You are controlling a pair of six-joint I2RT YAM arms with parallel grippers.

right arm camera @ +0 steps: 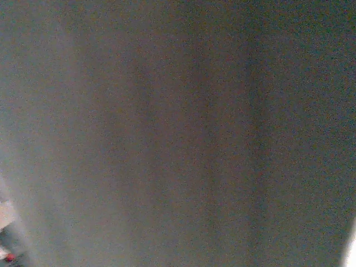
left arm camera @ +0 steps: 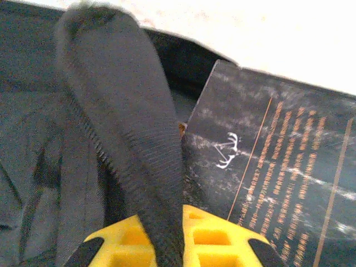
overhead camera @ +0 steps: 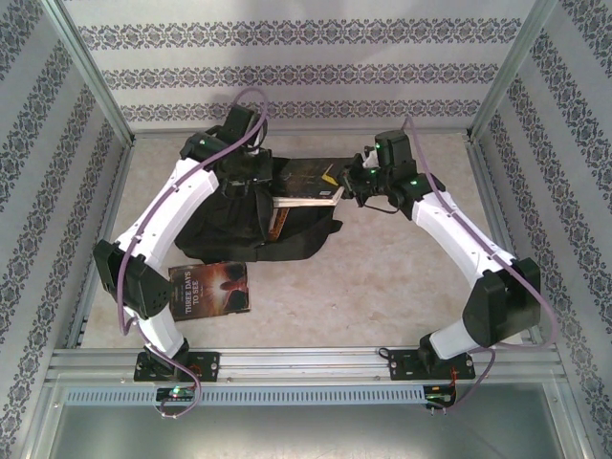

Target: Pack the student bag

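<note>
The student bag, a black fabric backpack, lies in the middle of the table. My left gripper is at its top end. In the left wrist view its yellow fingers are shut on the zippered fabric edge of the bag's opening. A dark book with orange lettering lies just to the right of this edge. My right gripper is shut on the right edge of this dark book, which rests tilted over the bag's opening. The right wrist view gives a blurred grey surface very close up.
A second book with a dark cover and sunglasses on it lies flat on the table in front of the bag, near the left arm's base. Patterned walls and a metal frame close the table on three sides.
</note>
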